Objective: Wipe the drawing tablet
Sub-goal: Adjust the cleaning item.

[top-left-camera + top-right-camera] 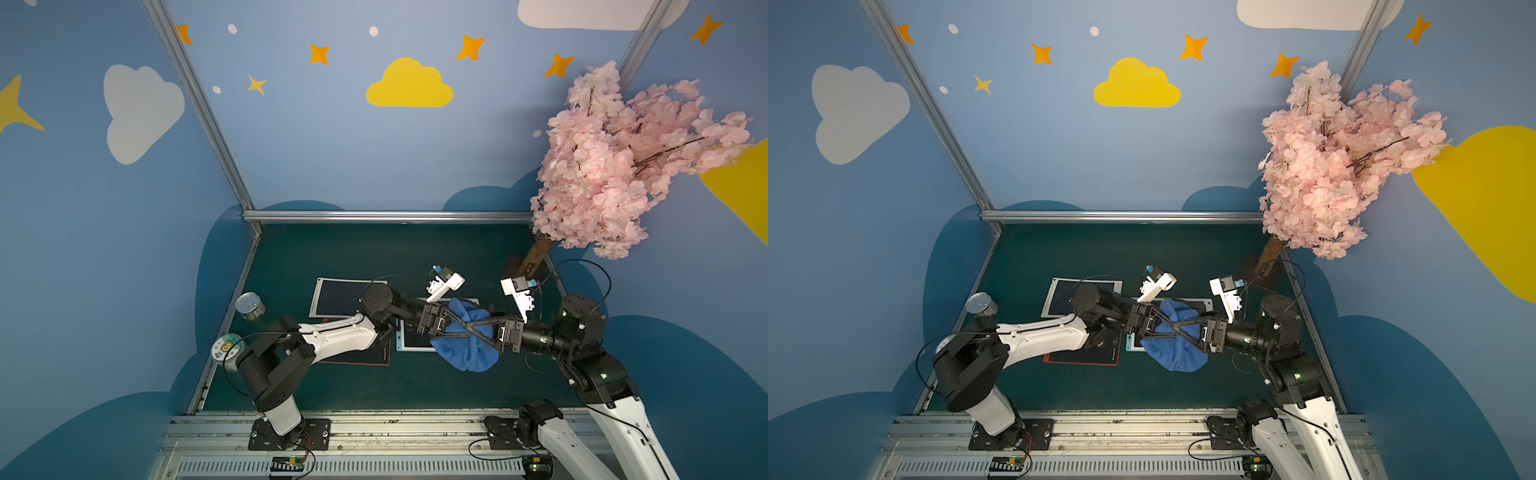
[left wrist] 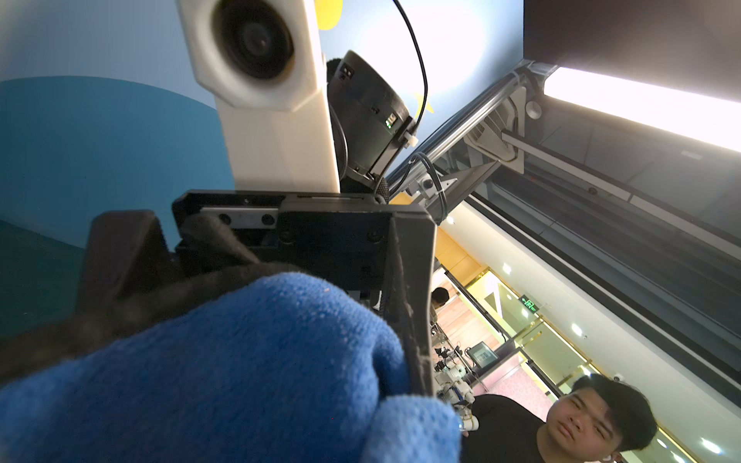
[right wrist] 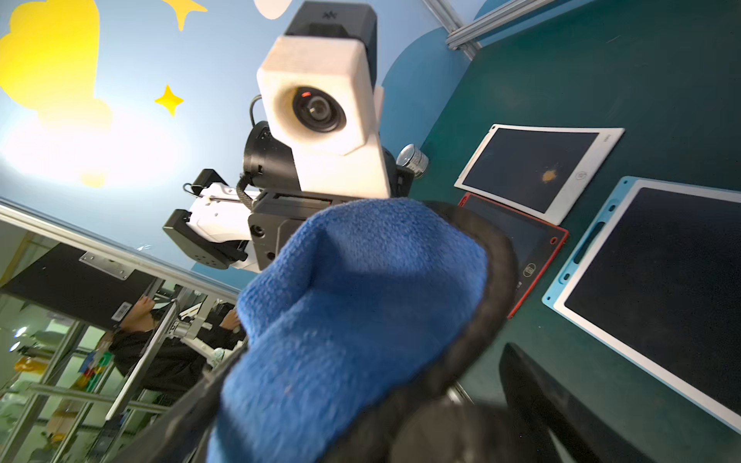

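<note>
- You are in the middle of a cloth hand-over, by my reading, and no wiping is happening yet. Both arms are meeting nose to nose above the centre of the bench (image 1: 374,257), with the blue cloth (image 1: 465,353) bunched between them.
- Your left tool (image 1: 473,326) is clenching a fold of that cloth, and the rest is drooping below it.
- Your right tool (image 1: 1173,328) is standing released. Its fingers (image 2: 415,320) are spread wide and passing on either side of the bundle without pinching it.
- The blue-framed tablet (image 3: 661,280) is lying at the bench's centre, directly under the cloth, which is hiding its front-right part in both top views. You cannot tell whether the lowest fold is touching the screen.
- The white-framed tablet (image 3: 533,164) is lying nearer the left edge and farther back, and it is showing an orange mark (image 3: 547,175) on its dark screen.
- The red-framed tablet (image 3: 533,240) is lying just in front of the white one, partly under the left arm (image 1: 340,336).
- The marked white tablet is looking like the one that needs wiping, though the task is not naming which.
- For the next move, you are needing one tool alone on the cloth. Either the right closes on a thick fold before the left lets go, or the right backs straight out.
- After that, you are needing the cloth carried low and flat onto the marked screen, clear of the other arm.
</note>
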{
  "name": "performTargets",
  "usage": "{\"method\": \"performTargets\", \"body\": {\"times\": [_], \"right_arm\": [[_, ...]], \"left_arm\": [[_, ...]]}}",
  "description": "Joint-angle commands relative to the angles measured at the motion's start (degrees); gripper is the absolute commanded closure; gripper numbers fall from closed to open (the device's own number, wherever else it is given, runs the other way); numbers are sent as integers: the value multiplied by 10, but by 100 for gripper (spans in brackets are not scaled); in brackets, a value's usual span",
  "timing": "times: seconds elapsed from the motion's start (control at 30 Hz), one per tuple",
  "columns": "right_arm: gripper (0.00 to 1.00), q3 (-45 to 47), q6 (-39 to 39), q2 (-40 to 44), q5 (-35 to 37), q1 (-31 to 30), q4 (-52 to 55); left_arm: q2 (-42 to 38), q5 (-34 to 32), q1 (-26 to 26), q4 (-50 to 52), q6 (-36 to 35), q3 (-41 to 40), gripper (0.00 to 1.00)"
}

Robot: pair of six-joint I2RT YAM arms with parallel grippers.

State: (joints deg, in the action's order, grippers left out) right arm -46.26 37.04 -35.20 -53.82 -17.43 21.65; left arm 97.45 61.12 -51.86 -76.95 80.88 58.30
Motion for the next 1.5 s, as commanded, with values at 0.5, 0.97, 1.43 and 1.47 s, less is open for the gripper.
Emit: {"method": "performTargets", "body": {"times": [0.5, 0.97, 1.43, 1.47], "right_arm": [[100, -15, 1, -11, 13, -13, 0], [100, -193, -169, -11, 352, -4, 293], [100, 13, -120, -93, 466, -15, 95], [100, 20, -118, -110, 466, -18, 72]], "left_arm": [[3, 19, -5, -31, -1, 7, 57], [-192, -111, 124, 539, -378, -107, 37], [-72, -570, 107, 1012, -638, 20, 43], [-53, -574, 107, 1021, -641, 28, 43]]}}
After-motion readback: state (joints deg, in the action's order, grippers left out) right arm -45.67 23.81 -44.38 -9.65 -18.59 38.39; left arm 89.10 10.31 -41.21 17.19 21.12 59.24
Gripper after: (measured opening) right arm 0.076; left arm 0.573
